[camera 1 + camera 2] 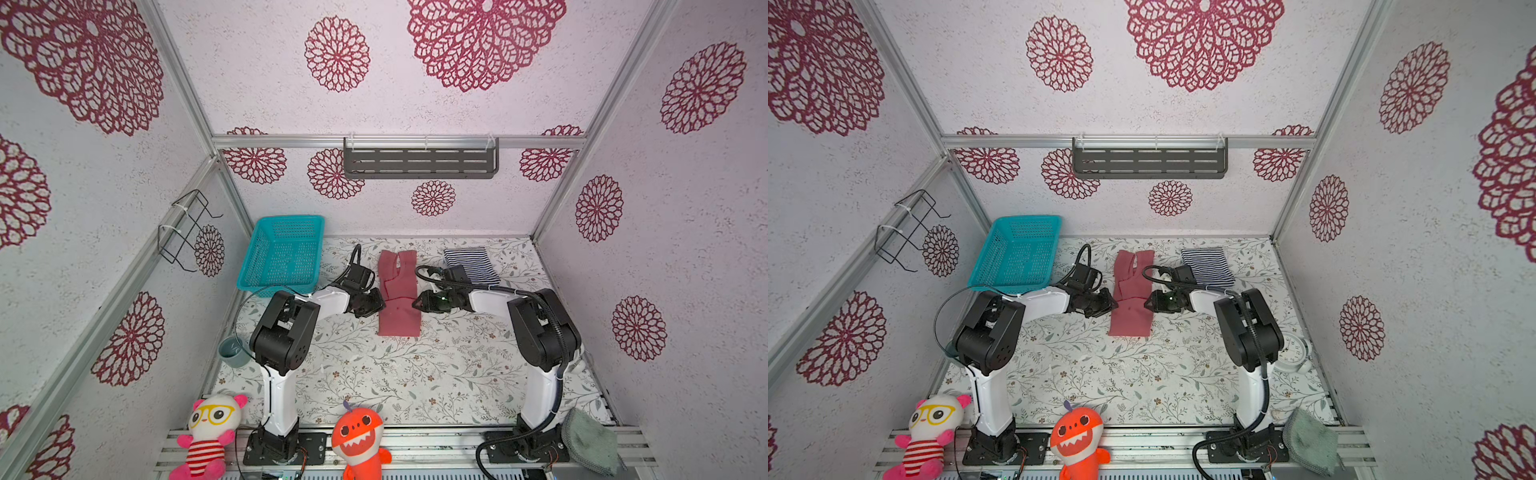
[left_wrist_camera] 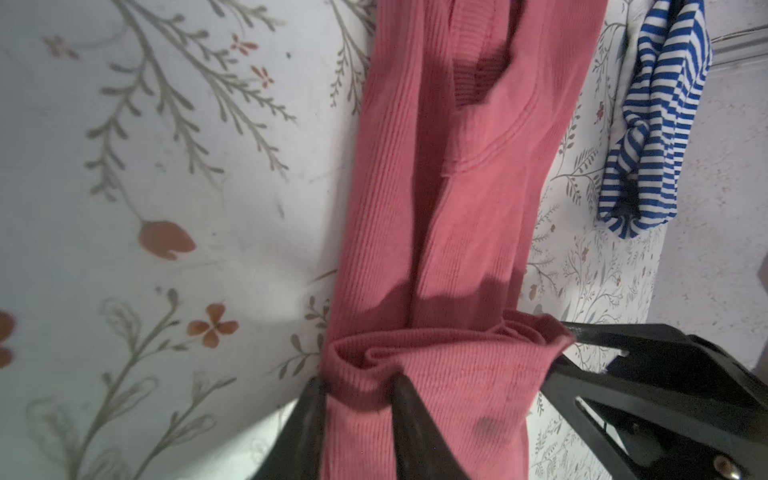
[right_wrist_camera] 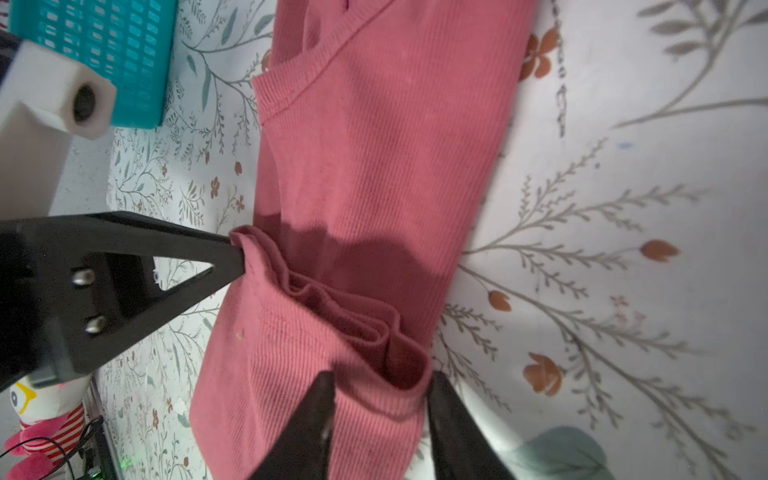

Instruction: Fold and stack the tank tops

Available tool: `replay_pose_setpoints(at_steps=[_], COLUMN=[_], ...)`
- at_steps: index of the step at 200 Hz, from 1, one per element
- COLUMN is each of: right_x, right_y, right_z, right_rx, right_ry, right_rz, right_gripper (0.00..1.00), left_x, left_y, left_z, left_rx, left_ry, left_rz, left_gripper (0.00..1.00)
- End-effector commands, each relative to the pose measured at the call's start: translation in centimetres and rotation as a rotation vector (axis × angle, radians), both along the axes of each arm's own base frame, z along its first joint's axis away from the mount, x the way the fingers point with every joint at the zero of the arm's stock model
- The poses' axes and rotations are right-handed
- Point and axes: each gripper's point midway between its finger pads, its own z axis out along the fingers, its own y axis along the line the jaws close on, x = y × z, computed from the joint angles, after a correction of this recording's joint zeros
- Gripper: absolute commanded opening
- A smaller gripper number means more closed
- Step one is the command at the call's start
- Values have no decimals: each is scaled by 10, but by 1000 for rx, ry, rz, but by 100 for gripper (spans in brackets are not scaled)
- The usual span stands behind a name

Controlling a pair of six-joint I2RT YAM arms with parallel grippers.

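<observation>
Fold-and-stack task, midway. The rose-red tank top point(image 1: 399, 326) lies at the middle back of the counter point(image 1: 415, 374) as a narrow lengthwise strip, straps toward the back wall and hem toward the robot. Its sides appear already folded in.

The left hand point(image 1: 380, 305) and right hand point(image 1: 415, 303) meet it from opposite sides at about mid-length. In the left wrist view the left hand point(image 2: 361, 399) has its jaws closed on a bunched edge of the red cloth. In the right wrist view the right hand point(image 3: 380, 395) clamps the opposite edge likewise. A raised pleat runs across the strip from one hand to the other.

The striped tank top point(image 1: 471, 262) rests well apart from the hands' grip points, at the back right of the counter. It is gathered into a compact bundle and seems already folded, though the left wrist view shows it somewhat rumpled point(image 2: 648, 124).

Judged remaining: the crosswise fold of the red strip, now in hand, then setting one folded top on the other. No stack exists yet, and the two garments do not touch.
</observation>
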Motion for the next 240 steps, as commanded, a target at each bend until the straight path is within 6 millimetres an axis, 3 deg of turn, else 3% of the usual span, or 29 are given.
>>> replay_pose_setpoints(at_steps=[1, 7, 34, 36, 40, 49, 82, 138, 141, 160, 172, 190, 201, 205, 220, 240], right_x=[9, 9, 9, 9, 9, 10, 17, 49, 52, 66, 76, 93, 102, 104, 108, 97], right_y=[5, 5, 4, 4, 4, 4, 3, 9, 10, 13, 13, 7, 3, 2, -4, -16], right_z=[13, 15, 31, 34, 38, 48, 73, 77, 76, 65, 56, 45, 46, 48, 61, 78], right_rx=[16, 16, 15, 16, 18, 21, 8, -21, -22, -18, -14, -15, -3, 4, 3, -58], right_ry=[-37, -40, -73, -77, -86, -108, -176, -254, -258, -258, -259, -262, -268, -273, -289, -294], right_rz=[9, 10, 15, 15, 16, 17, 26, 52, 53, 63, 56, 42, 33, 32, 34, 0], right_gripper=[24, 19, 0, 0, 0, 0, 0, 0, 0, 0, 10, 34, 49, 59, 84, 86], left_x=[9, 10, 10, 10, 12, 11, 17, 60, 62, 75, 84, 99, 107, 109, 110, 95], left_y=[-9, -9, -7, -6, -6, -5, 1, 10, 11, 10, 8, 4, 3, 3, 12, 34], left_z=[3, 6, 28, 28, 48, 61, 89, 88, 73, 55, 44, 34, 36, 39, 54, 77], left_rx=[-15, -16, -7, -3, -14, -10, 13, 24, 32, 30, 15, -11, -17, -15, 15, 105], left_ry=[-31, -38, -81, -80, -118, -141, -203, -260, -236, -225, -228, -252, -277, -284, -304, -319], left_rz=[-15, -20, -19, -19, -20, -25, -29, 5, 7, 15, 16, 7, -4, -7, -2, 45], left_gripper=[5, 0, 0, 0, 0, 0, 0, 0, 0, 0, 0, 26, 40, 45, 53, 58])
